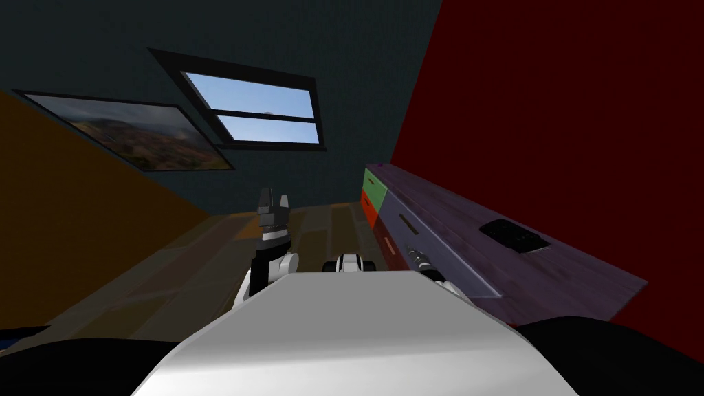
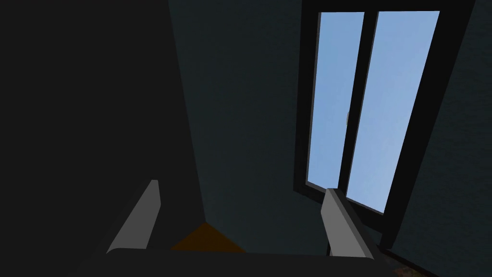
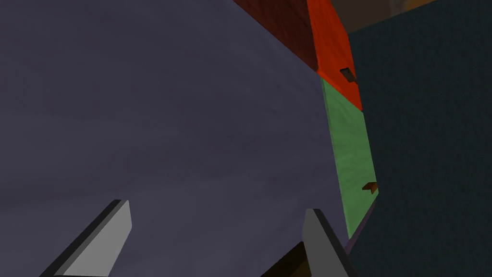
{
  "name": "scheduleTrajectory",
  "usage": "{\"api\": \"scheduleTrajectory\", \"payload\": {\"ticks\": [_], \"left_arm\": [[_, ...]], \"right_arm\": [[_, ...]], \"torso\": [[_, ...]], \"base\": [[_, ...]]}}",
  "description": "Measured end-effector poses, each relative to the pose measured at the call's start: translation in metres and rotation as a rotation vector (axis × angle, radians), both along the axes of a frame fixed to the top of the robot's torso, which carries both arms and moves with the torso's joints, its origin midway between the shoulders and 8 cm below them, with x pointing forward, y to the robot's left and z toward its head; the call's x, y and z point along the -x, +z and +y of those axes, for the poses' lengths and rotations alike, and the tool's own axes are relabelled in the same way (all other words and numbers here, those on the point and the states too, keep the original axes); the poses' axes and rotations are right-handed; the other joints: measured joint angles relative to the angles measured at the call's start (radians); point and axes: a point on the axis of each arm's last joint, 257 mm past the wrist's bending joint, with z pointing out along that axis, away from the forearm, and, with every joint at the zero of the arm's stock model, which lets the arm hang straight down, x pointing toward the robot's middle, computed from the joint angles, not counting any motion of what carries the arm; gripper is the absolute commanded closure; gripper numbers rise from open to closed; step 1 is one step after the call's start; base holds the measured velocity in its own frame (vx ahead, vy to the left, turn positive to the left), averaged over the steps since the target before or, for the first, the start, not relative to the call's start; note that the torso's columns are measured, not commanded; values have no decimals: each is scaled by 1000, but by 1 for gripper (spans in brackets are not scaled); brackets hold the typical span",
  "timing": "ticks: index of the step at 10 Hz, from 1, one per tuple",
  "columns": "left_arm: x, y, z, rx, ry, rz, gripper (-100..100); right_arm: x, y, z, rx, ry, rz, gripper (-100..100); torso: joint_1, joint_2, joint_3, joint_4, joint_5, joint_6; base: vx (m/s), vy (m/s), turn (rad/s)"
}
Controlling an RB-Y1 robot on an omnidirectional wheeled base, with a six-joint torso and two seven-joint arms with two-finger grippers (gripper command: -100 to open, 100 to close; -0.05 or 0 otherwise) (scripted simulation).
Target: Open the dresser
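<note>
Beside the long purple dresser (image 1: pixel 447 203), your right gripper (image 3: pixel 217 207) gapes wide, left gripper (image 2: pixel 242 186) too; grey-lilac drawer (image 3: pixel 168 110) probably stiff, so take its slim handle (image 1: pixel 407 222).

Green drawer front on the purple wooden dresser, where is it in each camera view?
Head view: green drawer front at the purple dresser's far end, above the red drawer front.
Right wrist view: green front beyond the open right gripper, past the grey-purple panel, adjoining the red front.
Left wrist view: open left gripper, turned away from the dresser.
Shared landmark: the red drawer front.
</note>
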Motion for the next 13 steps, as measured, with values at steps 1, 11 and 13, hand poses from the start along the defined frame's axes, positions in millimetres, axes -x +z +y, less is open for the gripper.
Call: {"api": "scheduleTrajectory", "payload": {"ticks": [1,11,13], "left_arm": [[0,0,0,0,0,0,0],[0,0,0,0,0,0,0],[0,0,0,0,0,0,0]], "right_arm": [[9,-3,-10,36,-5,32,-100],[104,-30,-127,371,-161,309,-100],[128,-27,-158,448,-202,366,-100]], "torso": [[1,-4,-1,-1,1,1],[-1,-6,-2,1,5,-4],[5,-3,-3,3,9,-7]], "base": [[125,120,-25],[130,125,-23],[107,128,-12]]}}
